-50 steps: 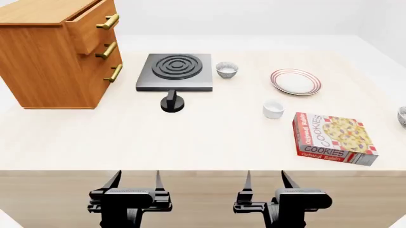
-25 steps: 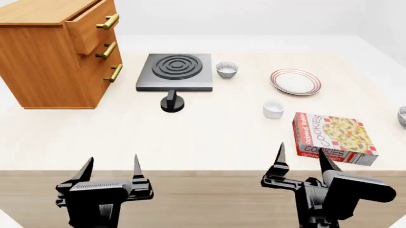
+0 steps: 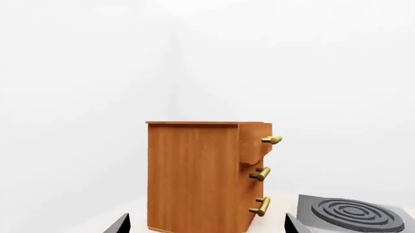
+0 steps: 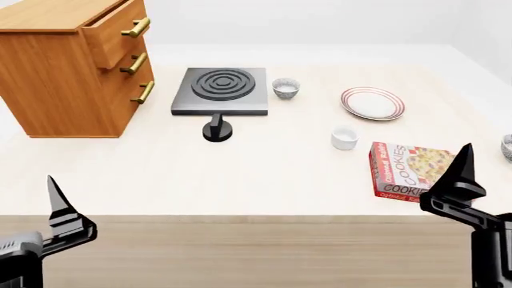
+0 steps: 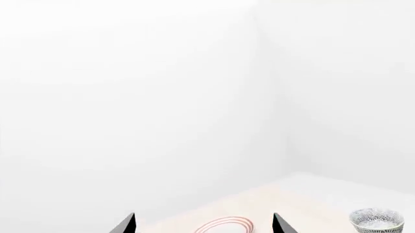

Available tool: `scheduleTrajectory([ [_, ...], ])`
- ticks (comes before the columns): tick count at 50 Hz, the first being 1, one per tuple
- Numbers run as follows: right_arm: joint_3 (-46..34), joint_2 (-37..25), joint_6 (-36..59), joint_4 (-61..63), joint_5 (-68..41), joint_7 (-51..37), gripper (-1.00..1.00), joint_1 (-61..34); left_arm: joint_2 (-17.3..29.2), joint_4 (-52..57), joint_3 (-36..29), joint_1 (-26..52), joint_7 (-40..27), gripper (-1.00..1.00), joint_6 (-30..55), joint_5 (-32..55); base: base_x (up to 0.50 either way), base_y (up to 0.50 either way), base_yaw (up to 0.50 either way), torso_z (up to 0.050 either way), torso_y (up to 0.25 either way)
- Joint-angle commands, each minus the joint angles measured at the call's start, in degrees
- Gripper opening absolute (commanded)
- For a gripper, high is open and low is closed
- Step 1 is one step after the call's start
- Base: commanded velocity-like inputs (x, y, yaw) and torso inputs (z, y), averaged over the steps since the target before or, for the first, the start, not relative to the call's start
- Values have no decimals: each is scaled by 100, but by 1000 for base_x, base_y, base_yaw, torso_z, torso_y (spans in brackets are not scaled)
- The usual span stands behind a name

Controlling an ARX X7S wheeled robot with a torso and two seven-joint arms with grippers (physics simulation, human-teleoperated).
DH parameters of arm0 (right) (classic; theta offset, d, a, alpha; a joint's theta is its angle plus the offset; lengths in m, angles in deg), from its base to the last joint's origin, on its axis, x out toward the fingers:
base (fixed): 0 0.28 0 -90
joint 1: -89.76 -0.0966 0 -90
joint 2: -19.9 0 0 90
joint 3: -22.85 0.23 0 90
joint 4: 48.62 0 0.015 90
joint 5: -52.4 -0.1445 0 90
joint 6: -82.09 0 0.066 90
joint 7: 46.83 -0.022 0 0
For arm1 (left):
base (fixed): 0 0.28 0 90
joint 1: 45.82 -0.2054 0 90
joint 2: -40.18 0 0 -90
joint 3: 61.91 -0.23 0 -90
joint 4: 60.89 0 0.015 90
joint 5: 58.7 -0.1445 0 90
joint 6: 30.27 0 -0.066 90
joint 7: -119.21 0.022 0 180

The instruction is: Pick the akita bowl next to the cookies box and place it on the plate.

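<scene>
The target bowl (image 4: 507,147) sits at the far right edge of the head view, just right of the cookies box (image 4: 409,170) and cropped by the frame. In the right wrist view the same bowl (image 5: 376,221) shows a round, footed form with a grey-and-white speckled outside and a pale inside. A second, identical bowl (image 4: 286,87) stands beside the hob (image 4: 220,90) and is not the one required.

The right gripper (image 4: 468,192) is clearly the nearer one; the bowl lies ahead of it and to its right. Its two pointed black fingers are spread apart and hold nothing. The left gripper (image 3: 206,224) also stands spread and empty, facing the wooden drawer unit (image 3: 201,177), well apart from the target.

The plate (image 4: 373,103), white, shallow and red-ringed, lies far and left of the box. The bowl is round and so has no long axis; a rim grasp probably suits it. Its right side is cut off in the head view.
</scene>
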State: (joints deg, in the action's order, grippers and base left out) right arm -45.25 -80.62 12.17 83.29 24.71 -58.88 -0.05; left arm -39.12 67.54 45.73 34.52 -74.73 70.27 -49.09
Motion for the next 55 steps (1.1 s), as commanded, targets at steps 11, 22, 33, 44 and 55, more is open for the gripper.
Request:
scheduleTrajectory([
  [11,68,-67,-93,108,-228,28,100,63,98,259,148,-143,-177,100,3,1,0,-441,0,0,0],
  [22,4,-95,-134,62,-249,35,100,87,127,234,132,-183,-234,100,-13,-35,0,-500,0,0,0],
  [33,-32,-122,-168,31,-265,13,100,107,157,235,112,-205,-274,100,-18,-28,0,-500,0,0,0],
  [44,-87,-150,-195,5,-256,-6,100,115,195,254,96,-212,-315,100,9,-17,0,-500,0,0,0],
  [55,-128,-174,-269,-57,-242,0,100,130,223,263,67,-218,-350,100,8,-6,0,-500,0,0,0],
])
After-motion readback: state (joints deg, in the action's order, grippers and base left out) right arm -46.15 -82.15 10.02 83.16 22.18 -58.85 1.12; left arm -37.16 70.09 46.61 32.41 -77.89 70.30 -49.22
